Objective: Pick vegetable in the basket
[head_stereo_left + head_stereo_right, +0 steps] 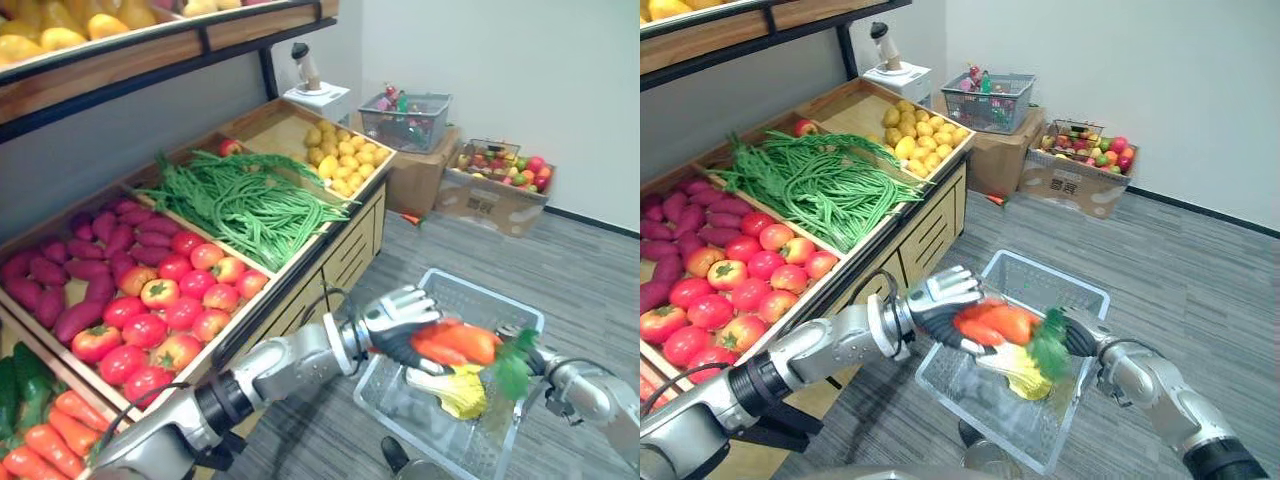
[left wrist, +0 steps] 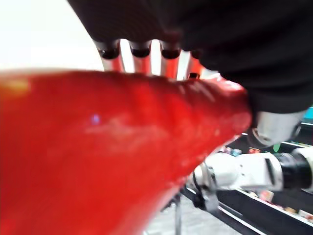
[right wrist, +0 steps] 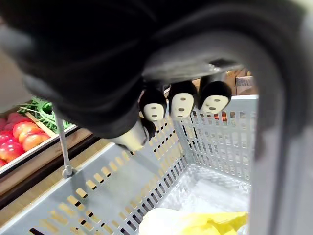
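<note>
My left hand (image 1: 398,322) reaches out over the grey plastic basket (image 1: 478,292), its fingers curled round a bunch of orange-red carrots (image 1: 458,343) with green leaves (image 1: 515,365). The left wrist view shows the carrots (image 2: 112,147) close up against the fingers (image 2: 140,51). A yellow vegetable (image 1: 455,392) lies in the basket below the carrots. My right hand (image 1: 1080,336) is at the basket's right side, partly behind the leaves. In its wrist view the fingers (image 3: 182,103) curl by the basket's grey handle (image 3: 274,98), above the slotted wall (image 3: 146,181).
To the left stands a wooden produce stand with tomatoes (image 1: 165,310), long green beans (image 1: 250,205), purple sweet potatoes (image 1: 80,265), lemons (image 1: 345,160) and carrots (image 1: 45,435). Cardboard boxes of fruit (image 1: 500,180) and another basket (image 1: 405,120) sit by the far wall.
</note>
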